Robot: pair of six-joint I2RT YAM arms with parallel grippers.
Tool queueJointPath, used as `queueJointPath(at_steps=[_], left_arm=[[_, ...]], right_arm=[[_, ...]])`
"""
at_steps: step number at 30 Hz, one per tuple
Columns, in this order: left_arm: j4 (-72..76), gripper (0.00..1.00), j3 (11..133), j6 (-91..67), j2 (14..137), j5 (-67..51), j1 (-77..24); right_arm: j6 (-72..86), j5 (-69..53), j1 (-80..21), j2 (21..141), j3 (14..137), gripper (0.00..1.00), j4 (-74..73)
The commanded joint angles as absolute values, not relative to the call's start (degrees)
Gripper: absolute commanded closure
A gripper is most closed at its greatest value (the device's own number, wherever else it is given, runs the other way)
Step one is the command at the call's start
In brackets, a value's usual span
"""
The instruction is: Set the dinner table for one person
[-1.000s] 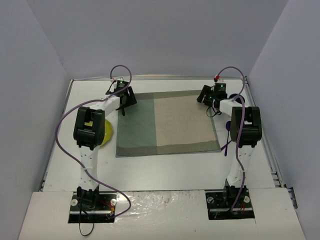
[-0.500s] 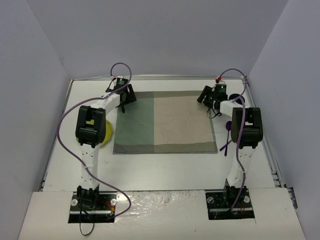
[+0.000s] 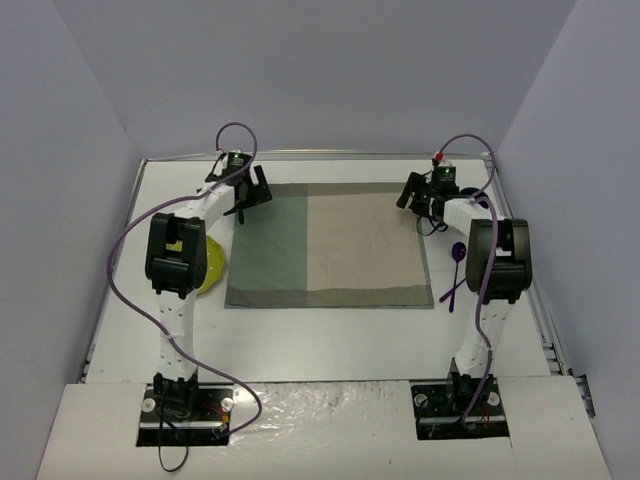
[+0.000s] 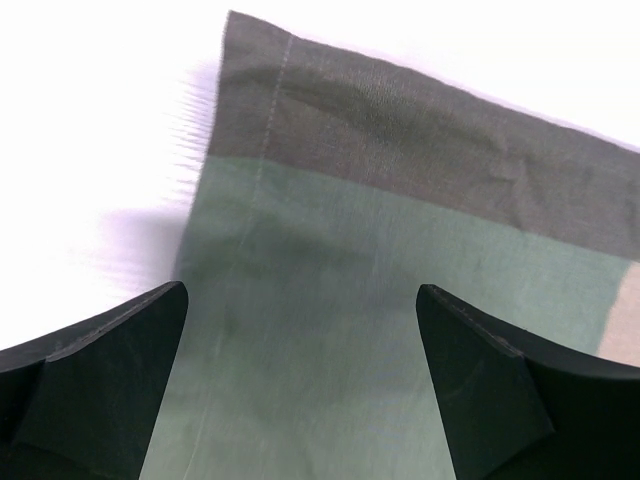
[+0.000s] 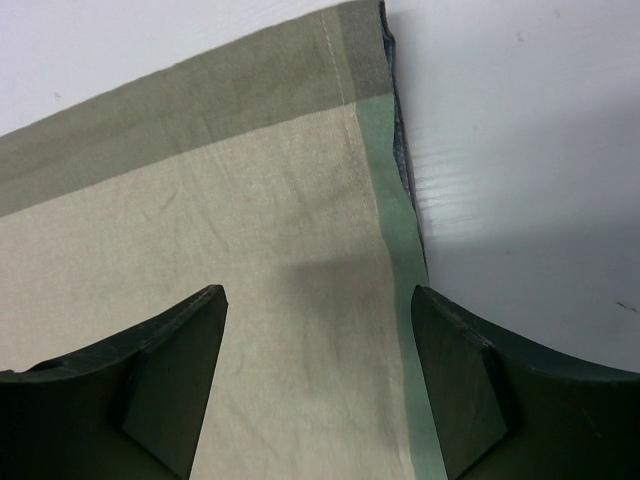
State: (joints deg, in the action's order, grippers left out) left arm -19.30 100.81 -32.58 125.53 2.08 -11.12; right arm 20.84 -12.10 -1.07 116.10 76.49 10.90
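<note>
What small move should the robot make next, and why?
Probably lift the left fingers and right fingers straight up, away from the mat. It lies flat on the table; both pairs stand open over its far corners, holding nothing. The yellow item and purple spoon lie beside it, not yet placed.

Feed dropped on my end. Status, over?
Open: left gripper, right gripper, over far corners of mat. Mat flat on table. Beside it: yellow dish left, purple spoon right.
</note>
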Motion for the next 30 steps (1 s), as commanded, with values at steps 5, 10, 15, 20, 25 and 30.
queueJointPath(at_steps=[5, 10, 15, 20, 25, 30], left_arm=[[-23.2, 0.03, 97.6, -33.7, 95.3, 3.4, -9.4], [-22.7, 0.03, 79.5, -36.0, 77.4, 5.5, -5.9], [-27.3, 0.03, 62.9, -39.1, 61.0, 8.6, 3.7], [-35.1, 0.03, 55.1, -38.6, 56.1, 15.1, 7.3], [-33.8, 0.03, 48.2, -41.2, 59.1, 9.3, 14.7], [-30.9, 0.03, 47.4, -42.3, 65.5, 0.1, 21.4]], right_arm=[[18.7, -7.6, -5.9, 93.0, 78.1, 0.09, 10.3], [19.3, -6.5, -10.5, 82.3, 69.4, 0.0, 15.5], [22.6, -8.4, -12.9, 70.4, 57.5, 0.0, 23.3], [26.8, -8.4, -14.4, 58.5, 47.8, 0.0, 26.1], [25.6, -13.2, -17.1, 58.4, 48.0, 0.0, 22.1], [27.0, -18.8, -17.9, 61.8, 47.1, 0.0, 23.1]])
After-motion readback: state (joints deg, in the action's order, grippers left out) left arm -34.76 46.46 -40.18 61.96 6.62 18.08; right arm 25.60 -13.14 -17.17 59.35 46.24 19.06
